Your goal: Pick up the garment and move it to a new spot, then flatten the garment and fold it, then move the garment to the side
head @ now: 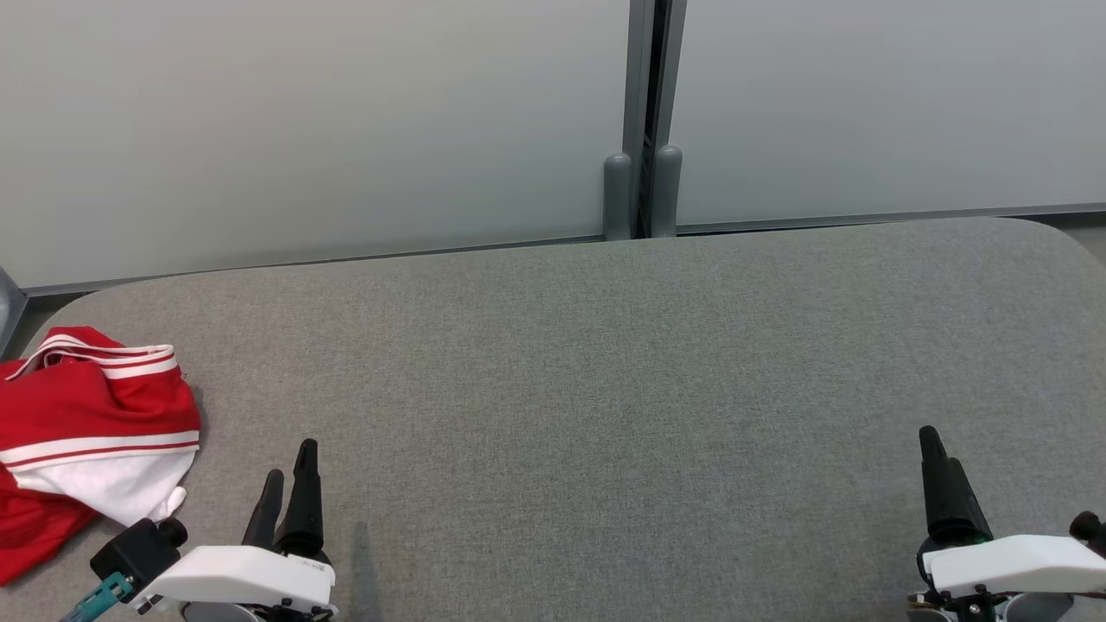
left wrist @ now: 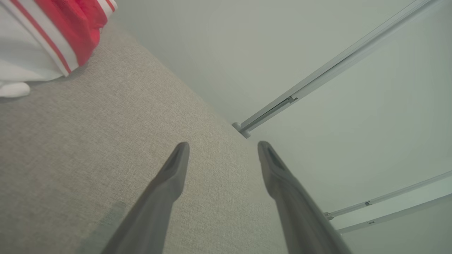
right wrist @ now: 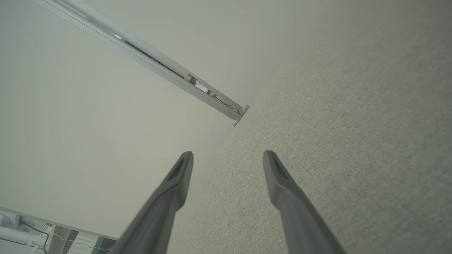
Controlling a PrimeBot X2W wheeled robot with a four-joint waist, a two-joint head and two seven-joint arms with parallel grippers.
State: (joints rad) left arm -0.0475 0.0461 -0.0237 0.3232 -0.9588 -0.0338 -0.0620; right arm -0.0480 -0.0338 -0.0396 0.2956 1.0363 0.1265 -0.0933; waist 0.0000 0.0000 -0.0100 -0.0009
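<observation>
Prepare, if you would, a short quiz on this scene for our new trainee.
1. True or false: the left gripper is holding the red-and-white garment.
2. On the grey fabric surface, the garment lies at: (A) the robot's left end, (B) the middle, (C) the robot's right end.
3. Fill in: the right gripper has its jaws ____.
Key: 1 false; 2 A; 3 open.

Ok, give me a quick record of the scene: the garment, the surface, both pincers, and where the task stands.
garment: red with white stripes, crumpled, far left of the table
table: grey fabric top
left pincer: open, empty, just right of the garment, not touching
right pincer: open, empty, over the table at the right
task stage: garment not yet picked up
</observation>
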